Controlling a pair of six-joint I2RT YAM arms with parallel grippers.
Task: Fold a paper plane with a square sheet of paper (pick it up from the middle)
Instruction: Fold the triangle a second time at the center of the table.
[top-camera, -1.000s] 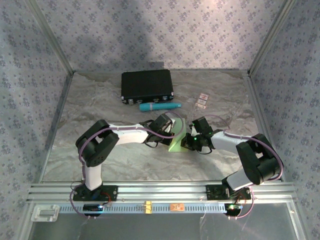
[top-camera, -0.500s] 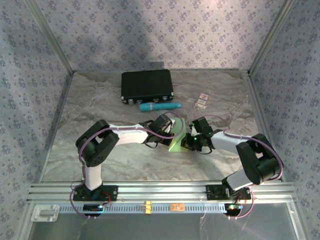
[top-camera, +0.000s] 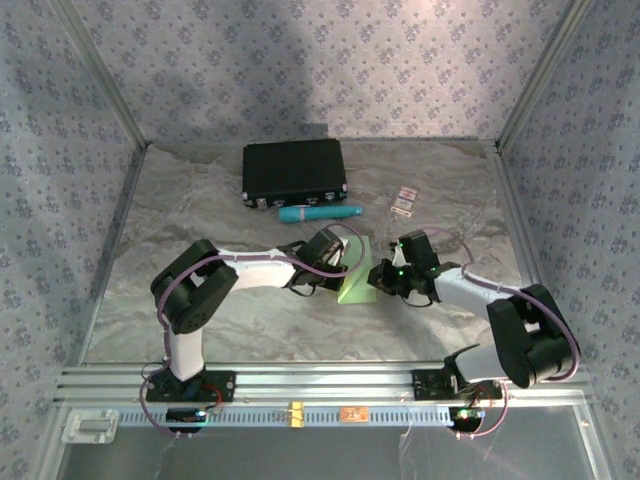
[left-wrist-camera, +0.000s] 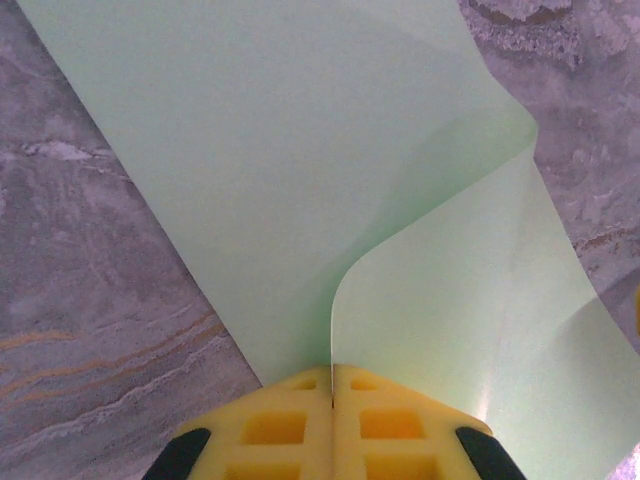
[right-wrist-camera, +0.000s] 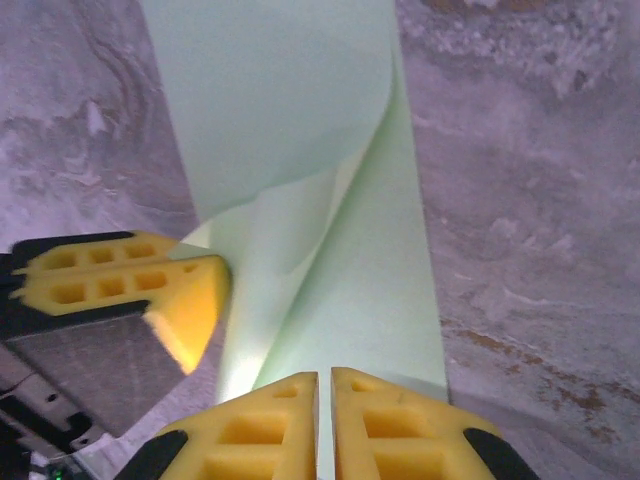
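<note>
Both arms meet over the sheet of paper (top-camera: 355, 281), which sits on the near side of the black case (top-camera: 294, 172), past the teal tube (top-camera: 320, 213) lying just in front of that case. The left gripper (left-wrist-camera: 332, 372) has its jaws pressed together on one edge of the sheet, and the pale green paper curls up from the pinch in a soft bend. From the side away from the case's left end comes the right gripper (right-wrist-camera: 325, 376), jaws all but closed, a sliver of the sheet showing through the slit. Between the two, the paper stands lifted and folded over itself above the marbled table (top-camera: 200, 230).
</note>
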